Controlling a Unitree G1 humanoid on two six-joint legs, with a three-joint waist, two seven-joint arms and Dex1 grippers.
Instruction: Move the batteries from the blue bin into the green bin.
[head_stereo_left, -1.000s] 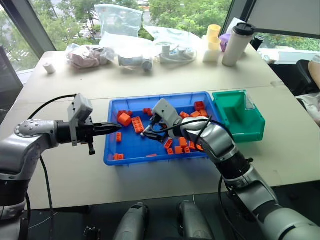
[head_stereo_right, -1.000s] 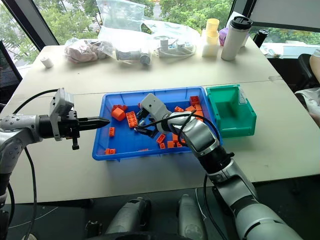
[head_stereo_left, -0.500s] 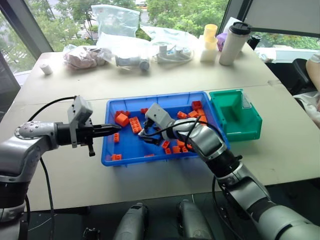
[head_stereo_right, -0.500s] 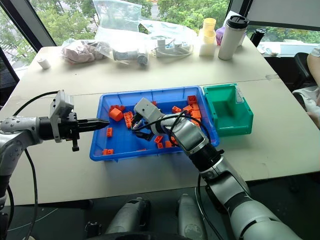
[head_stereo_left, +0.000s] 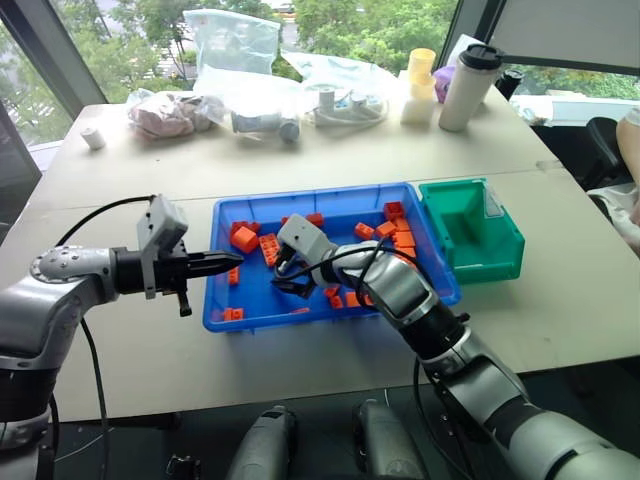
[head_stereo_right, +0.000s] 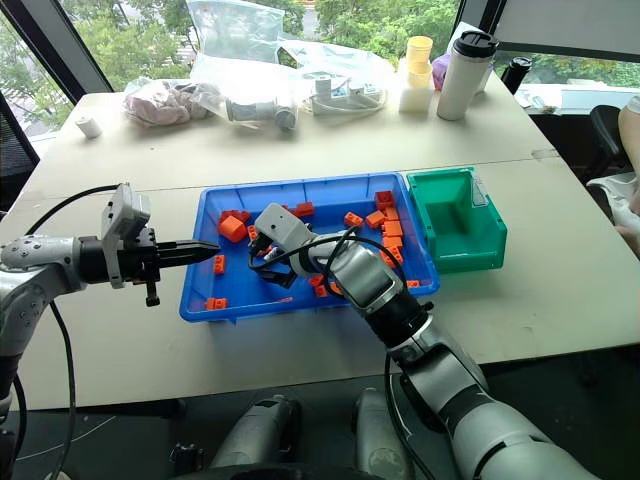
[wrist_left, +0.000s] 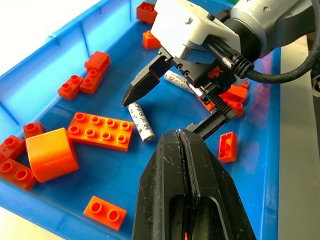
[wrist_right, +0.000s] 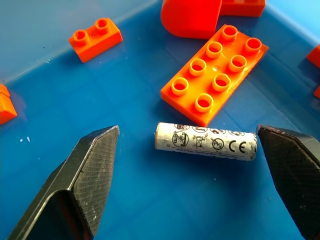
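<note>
Silver arms, black cables, textured black claw fingers (wrist_right: 90, 175).

R gripper (wrist_left: 165, 107) jaws wide apart, L gripper (wrist_left: 178, 134) jaws closed

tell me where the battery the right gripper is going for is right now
The battery lies flat on the blue bin floor, between the open right gripper fingers, beside the flat eight-stud orange brick.

The blue bin (head_stereo_left: 330, 200) sat on the surface (head_stereo_left: 150, 180) with the green bin (head_stereo_left: 505, 262) just to its right and a battery (wrist_right: 206, 141) lying inside it beside a flat brick (wrist_right: 215, 72).
</note>
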